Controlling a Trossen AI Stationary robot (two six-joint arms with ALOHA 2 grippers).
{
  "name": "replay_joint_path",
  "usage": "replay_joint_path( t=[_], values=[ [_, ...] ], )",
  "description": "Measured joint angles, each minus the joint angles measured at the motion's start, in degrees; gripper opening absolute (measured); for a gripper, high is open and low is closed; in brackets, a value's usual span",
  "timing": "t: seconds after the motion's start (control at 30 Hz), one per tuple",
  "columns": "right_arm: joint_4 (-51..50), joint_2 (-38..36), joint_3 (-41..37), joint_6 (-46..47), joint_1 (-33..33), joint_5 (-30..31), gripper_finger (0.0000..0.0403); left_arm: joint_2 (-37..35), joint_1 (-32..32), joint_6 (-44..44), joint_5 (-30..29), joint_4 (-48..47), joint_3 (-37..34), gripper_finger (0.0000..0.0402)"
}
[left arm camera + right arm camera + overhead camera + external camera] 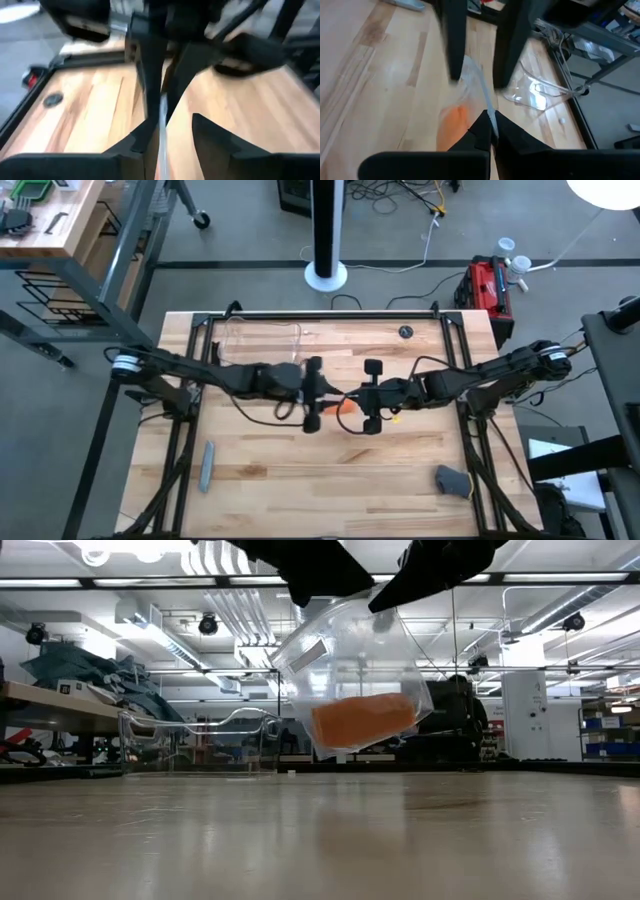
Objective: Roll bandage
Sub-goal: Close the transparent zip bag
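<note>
- Two grippers meet above mid-tabletop [260,470]: left gripper [318,393] and right gripper [366,397], facing each other, the right pinched on an edge of the clear plastic bag [345,675], the left open around it.
- Right gripper: fingers closed on a thin plastic edge. Left gripper: fingers apart, the same thin sheet between them.
- Bag hangs clear of the tabletop; the bandage [363,720], a stubby orange roll, sits inside at its bottom.
- Step in hand, by judgement: unwrapping. Next move calls for parting the bag mouth and freeing the bandage.
- Grey bar [206,465] lies well apart.
</note>
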Motion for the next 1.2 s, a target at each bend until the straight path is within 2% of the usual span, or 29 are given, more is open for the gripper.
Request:
replay_joint_path(
  t=[0.13,0.3,0.43,0.6,0.77,1.07,1.2],
  values=[
    [-0.04,0.0,-0.41,0.37,0.02,0.1,0.0,4.04,0.0,0.43,-3.1,-8.34,6.14,0.0112],
    [-0.2,0.0,-0.51,0.39,0.02,0.12,0.0,6.21,0.0,0.42,-3.59,-9.2,8.18,0.01],
    [-0.08,-0.02,-0.75,0.39,0.02,0.08,0.0,6.12,0.0,0.31,-3.8,-9.35,7.81,0.0069],
    [-0.35,-0.04,-0.84,0.39,0.02,0.14,0.0,5.89,-0.27,1.48,-6.34,-8.75,7.17,0.0008],
    [-0.18,-0.02,-1.1,0.45,0.02,0.07,0.0,5.85,-0.31,1.61,-6.47,-8.22,6.58,0.0003],
    [-0.13,-0.02,-1.24,0.6,0.02,0.12,0.0,5.69,-0.37,-0.11,-6.48,-9.35,6.08,0.0035],
    [-0.05,-0.04,-1.24,0.76,0.0,0.12,0.0,5.69,-0.63,1.6,-7.96,-9.33,6.06,0.0006]
  ],
)
